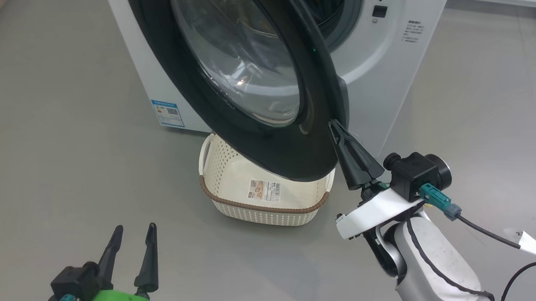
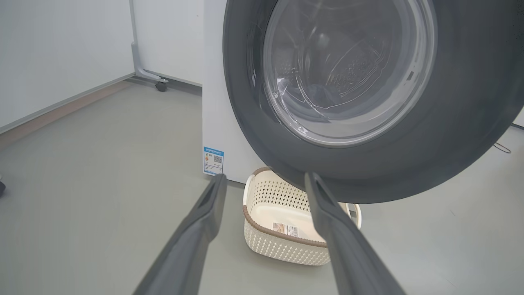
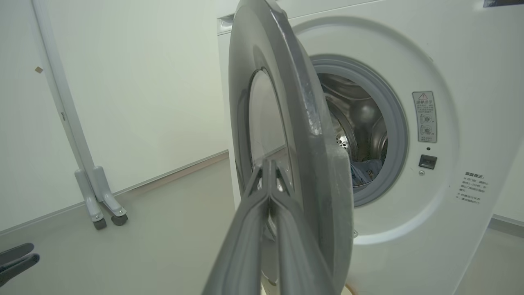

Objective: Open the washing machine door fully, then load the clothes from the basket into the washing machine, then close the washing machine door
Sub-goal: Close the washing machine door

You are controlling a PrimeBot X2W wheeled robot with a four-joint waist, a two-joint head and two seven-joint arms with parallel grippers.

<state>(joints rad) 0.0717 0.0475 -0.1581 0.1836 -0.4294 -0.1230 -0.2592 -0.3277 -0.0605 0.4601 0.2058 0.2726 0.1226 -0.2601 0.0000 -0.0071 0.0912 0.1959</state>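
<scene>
Head: I see right gripper point(image 1: 333, 124) pinched closed, tip touching washing machine door point(image 1: 272, 155) rim; left gripper point(image 1: 133, 229) spread, empty; basket point(image 1: 266, 209) on floor under door.
Left wrist: fingers apart, basket beyond them.
Right wrist: fingers together against half-open door; clothes point(image 3: 364, 170) inside washing machine point(image 3: 450, 135).

A smooth grey floor point(image 1: 50, 138) is spreading out under soft light. A white wheeled stand point(image 3: 88, 188) is standing beside the plain white wall point(image 3: 155, 90).
</scene>
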